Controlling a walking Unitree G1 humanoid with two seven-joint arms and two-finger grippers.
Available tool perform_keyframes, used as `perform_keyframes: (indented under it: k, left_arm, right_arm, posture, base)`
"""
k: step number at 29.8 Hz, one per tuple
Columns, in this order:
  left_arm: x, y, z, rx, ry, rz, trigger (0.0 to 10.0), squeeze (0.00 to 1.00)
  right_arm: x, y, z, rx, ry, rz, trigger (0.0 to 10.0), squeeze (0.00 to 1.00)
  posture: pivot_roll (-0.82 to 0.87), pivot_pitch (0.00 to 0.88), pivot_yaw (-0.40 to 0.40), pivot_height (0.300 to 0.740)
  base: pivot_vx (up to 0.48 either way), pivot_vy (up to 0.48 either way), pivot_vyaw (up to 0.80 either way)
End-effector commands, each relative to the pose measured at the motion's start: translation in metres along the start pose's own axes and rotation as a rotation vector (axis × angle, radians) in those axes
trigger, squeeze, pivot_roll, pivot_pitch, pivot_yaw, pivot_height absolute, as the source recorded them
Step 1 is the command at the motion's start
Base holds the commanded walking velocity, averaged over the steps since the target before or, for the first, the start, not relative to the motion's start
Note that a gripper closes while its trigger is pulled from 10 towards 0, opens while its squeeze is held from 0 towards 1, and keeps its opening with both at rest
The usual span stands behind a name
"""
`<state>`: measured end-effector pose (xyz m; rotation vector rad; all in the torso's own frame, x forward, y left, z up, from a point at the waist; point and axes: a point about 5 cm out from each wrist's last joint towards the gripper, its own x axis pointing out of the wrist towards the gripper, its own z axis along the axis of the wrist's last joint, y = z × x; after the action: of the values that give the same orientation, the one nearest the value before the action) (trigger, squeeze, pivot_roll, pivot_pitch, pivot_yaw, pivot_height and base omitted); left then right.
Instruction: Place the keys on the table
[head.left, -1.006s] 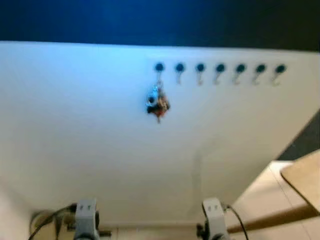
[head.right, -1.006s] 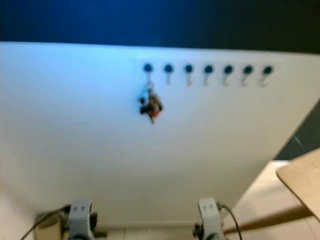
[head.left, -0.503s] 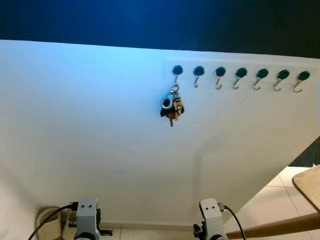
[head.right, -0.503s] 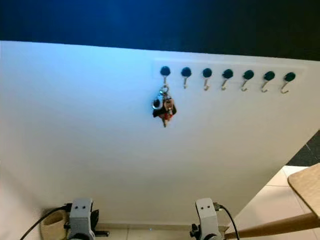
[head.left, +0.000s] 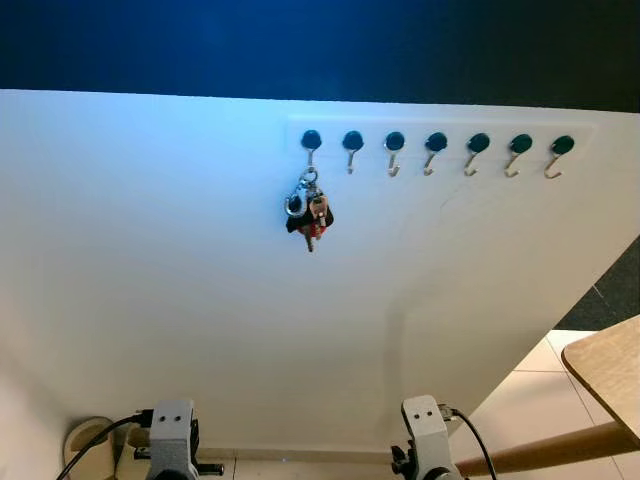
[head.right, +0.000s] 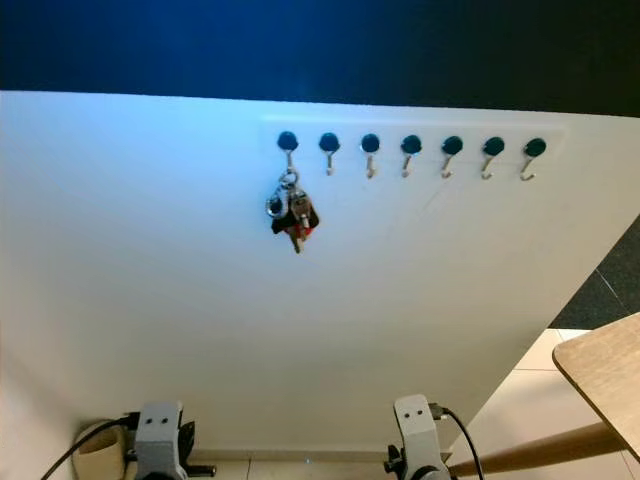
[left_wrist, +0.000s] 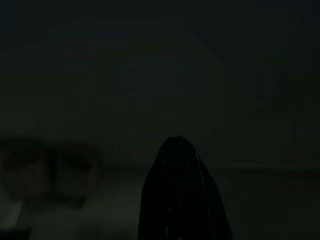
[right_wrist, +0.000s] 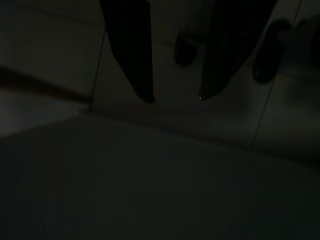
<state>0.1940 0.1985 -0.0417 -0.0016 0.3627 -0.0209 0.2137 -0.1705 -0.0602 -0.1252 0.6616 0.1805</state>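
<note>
A bunch of keys (head.left: 308, 212) with a silver ring and a red tag hangs on the leftmost of several dark-headed hooks (head.left: 436, 143) on the white wall. The corner of a light wooden table (head.left: 606, 366) juts in at the lower right. Both silver arms hang low, the left wrist (head.left: 173, 442) and the right wrist (head.left: 428, 444) showing at the bottom edge, far below the keys. In the dark left wrist view my left gripper (left_wrist: 180, 150) appears as one closed black shape. Over tiled floor, my right gripper (right_wrist: 175, 97) has its two fingers apart, nothing between them.
A round beige basket (head.left: 88, 438) with a black cable sits on the floor at the wall's foot, lower left. A wooden table leg (head.left: 545, 452) slants across pale tiles at the lower right. Dark flooring (head.left: 612, 298) lies beyond the wall's right end.
The whole picture has shifted and sharpened as the camera moved. The keys still hang on the same hook, and both arms hang as before.
</note>
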Motion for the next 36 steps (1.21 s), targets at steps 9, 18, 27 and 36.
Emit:
perform_keyframes:
  k: [9, 18, 27, 36]
  left_arm:
    - [-0.013, -0.018, 0.082, 0.183, -0.489, -0.249, 10.0, 0.00]
    - [-0.024, -0.065, 0.171, 0.161, -0.800, -0.429, 10.0, 0.00]
    - [-0.028, -0.083, 0.235, 0.139, -0.949, -0.433, 10.0, 1.00]
    - [-0.028, -0.079, 0.269, 0.206, -0.941, -0.372, 10.0, 0.00]
  right_arm:
    - [-0.003, -0.017, 0.046, -0.094, -0.335, 0.003, 10.0, 0.00]
    - [-0.014, -0.022, 0.090, -0.037, -0.642, -0.034, 10.0, 0.00]
    - [-0.038, 0.009, 0.144, -0.064, -0.960, 0.110, 10.0, 0.00]
    - [-0.077, 0.042, 0.186, -0.084, -1.172, 0.330, 10.0, 0.00]
  posture:
    - [0.06, 0.080, -0.045, 0.740]
    - [0.06, 0.098, -0.049, 0.740]
    - [0.05, 0.095, -0.039, 0.740]
    - [0.05, 0.097, -0.042, 0.740]
  base:
    - [0.000, 0.000, 0.00]
    - [0.000, 0.000, 0.00]
    - [0.000, 0.000, 0.00]
    - [0.000, 0.000, 0.00]
